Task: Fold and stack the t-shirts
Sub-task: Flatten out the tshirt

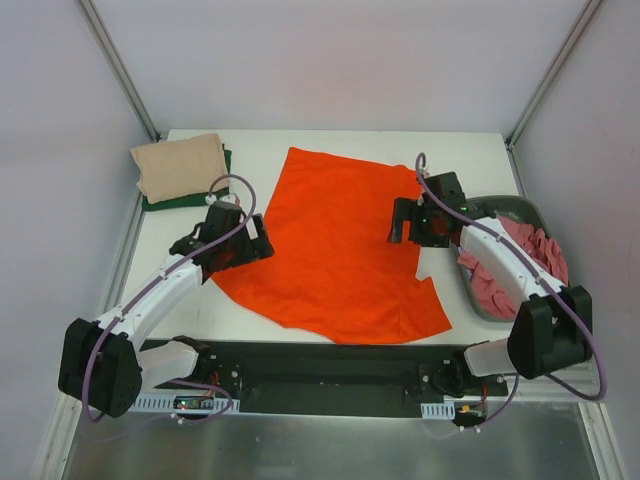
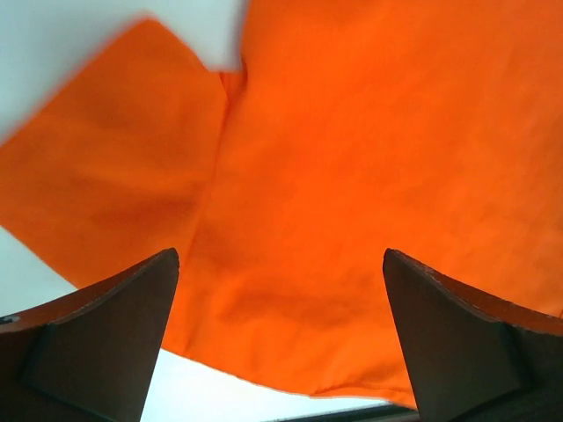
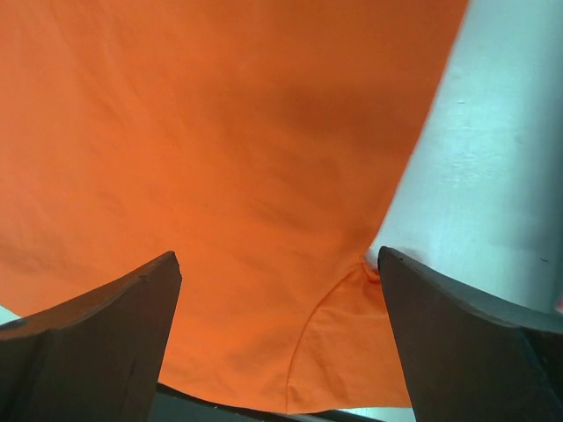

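The left gripper (image 2: 280,257) is spread wide with nothing between its fingers. It hangs just above the orange shirt (image 1: 330,250), and a sleeve seam runs up past its left finger. The right gripper (image 3: 277,257) is equally wide and empty. Orange cloth lies under it, the other sleeve's seam curves close by its right finger, and bare table (image 3: 493,158) shows past that finger.

The shirt lies spread flat between the two grippers and looks unfolded, so I judge the step in hand to be the first fold.

- Each gripper should come straight down and pinch the edge nearest it at a matching point, taking only the layers meant to move.
- Lift low and carry both sides at one pace, so that the crease runs straight and no slack bunches in the middle.
- Let go only once the cloth lies flat.

Farther out, beyond and to the left of the left gripper, a folded beige shirt (image 1: 180,165) sits on a green shirt (image 1: 160,203), likely where this one goes. To the right of the right gripper, a basket (image 1: 530,208) holds crumpled pink shirts (image 1: 535,250).
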